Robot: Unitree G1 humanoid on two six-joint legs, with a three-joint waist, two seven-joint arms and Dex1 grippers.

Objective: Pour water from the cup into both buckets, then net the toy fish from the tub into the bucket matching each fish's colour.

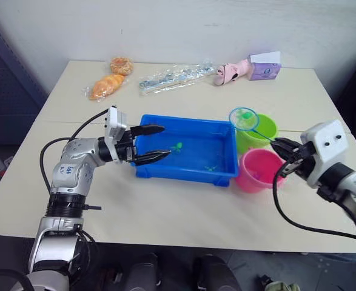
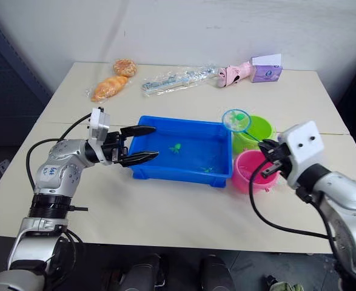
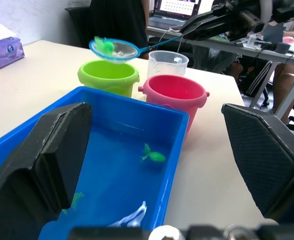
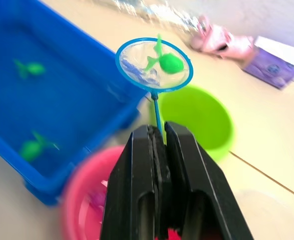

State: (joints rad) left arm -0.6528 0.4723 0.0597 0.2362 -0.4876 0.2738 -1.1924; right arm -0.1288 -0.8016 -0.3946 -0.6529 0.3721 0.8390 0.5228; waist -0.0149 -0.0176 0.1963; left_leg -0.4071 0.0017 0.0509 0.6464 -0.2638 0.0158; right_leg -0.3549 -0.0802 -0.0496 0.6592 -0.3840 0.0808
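We note the right gripper clamped on the net handle, green fish netted above the lime green bucket: tipping it in comes next. Left gripper gapes empty over the blue tub.

The cream table carries the blue tub, green bucket, pink bucket — and snacks.

I see the blue tub at frame centre with small green fish in it. My left gripper hovers spread over its left rim. At right, my right gripper pinches the net handle, hoop above the green bucket, with the pink bucket just below it.
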